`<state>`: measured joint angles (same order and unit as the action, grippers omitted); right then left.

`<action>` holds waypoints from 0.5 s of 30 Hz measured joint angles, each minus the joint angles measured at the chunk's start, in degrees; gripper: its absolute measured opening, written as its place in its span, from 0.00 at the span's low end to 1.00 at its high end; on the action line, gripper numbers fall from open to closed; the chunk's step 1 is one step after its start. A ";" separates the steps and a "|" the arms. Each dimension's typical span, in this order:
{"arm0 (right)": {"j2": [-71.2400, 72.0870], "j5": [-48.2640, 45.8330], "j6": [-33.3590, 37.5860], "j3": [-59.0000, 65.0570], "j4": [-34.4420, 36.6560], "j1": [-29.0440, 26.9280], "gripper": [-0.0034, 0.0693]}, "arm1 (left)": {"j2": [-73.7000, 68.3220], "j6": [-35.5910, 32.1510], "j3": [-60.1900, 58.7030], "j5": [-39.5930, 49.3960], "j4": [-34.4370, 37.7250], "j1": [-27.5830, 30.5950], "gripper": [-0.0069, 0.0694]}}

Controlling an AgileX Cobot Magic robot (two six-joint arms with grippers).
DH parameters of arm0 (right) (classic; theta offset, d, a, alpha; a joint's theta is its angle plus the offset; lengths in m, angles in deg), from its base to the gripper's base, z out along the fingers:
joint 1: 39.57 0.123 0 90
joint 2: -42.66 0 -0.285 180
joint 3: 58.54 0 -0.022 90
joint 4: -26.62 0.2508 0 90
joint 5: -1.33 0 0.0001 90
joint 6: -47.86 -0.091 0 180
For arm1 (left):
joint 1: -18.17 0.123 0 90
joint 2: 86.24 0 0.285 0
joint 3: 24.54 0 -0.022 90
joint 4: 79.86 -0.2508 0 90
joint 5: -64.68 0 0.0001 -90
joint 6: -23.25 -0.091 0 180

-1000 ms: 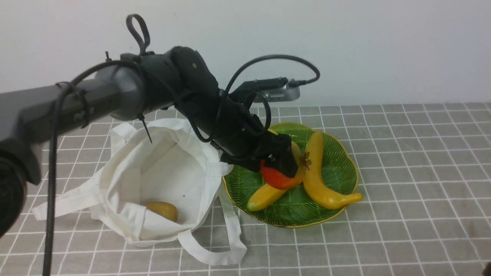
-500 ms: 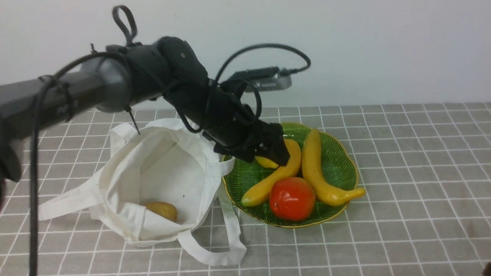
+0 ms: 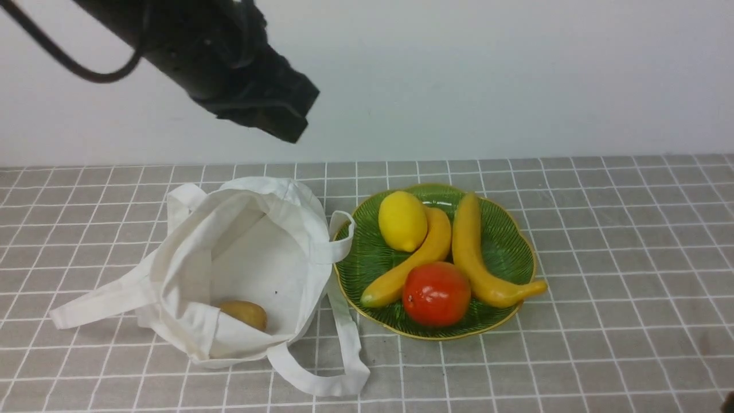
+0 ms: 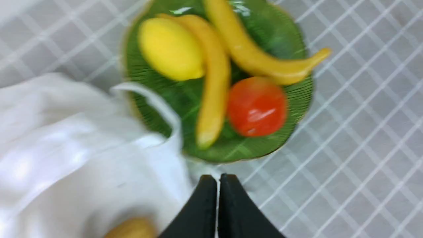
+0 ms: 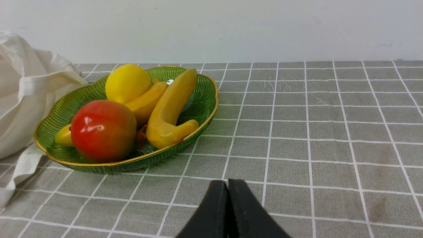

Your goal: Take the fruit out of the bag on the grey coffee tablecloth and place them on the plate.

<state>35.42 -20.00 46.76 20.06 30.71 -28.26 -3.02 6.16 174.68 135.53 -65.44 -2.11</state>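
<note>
The left gripper [image 4: 217, 180] has its fingers pressed together, empty, raised well above the plate [image 3: 504, 252]. The right gripper [image 5: 228, 183] is likewise closed on nothing, raised well away from the plate. The red-orange fruit [image 3: 436, 293] sits on the plate. The brown oval fruit [image 3: 243, 314] lies inside the bag [image 3: 252, 252], which rests against the plate's rim on the grey tablecloth [image 3: 602, 258].

The bag [image 3: 189, 269] mouth lies open; its strap [image 3: 347, 248] overlaps the plate [image 3: 510, 252] rim.

Plain pale wall [image 3: 516, 74] standing behind everything, filling upper part of front view. Paint looking matte, off-white, leaning slightly blue. Few faint scuffs [image 5: 380, 44] showing low on it in right wrist view. Light spreading soft and even, shadows lying faint.
</note>
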 joint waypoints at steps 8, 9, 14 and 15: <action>0.00 0.00 0.00 0.00 0.00 0.00 0.03 | 15.45 0.64 -18.58 -0.52 -3.27 0.00 0.08; 0.00 0.00 0.00 0.00 0.00 0.00 0.03 | 17.66 0.71 -20.63 -1.24 -3.12 0.00 0.08; 0.00 0.00 0.00 0.00 0.00 0.00 0.03 | 32.48 0.53 -38.95 -16.24 0.74 0.00 0.08; 0.00 0.00 0.00 0.00 0.00 0.00 0.03 | 36.91 0.40 -44.12 -20.83 1.92 0.00 0.08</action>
<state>35.42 -20.00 46.76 20.06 30.71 -28.26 33.89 6.56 130.56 114.70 -63.52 -2.11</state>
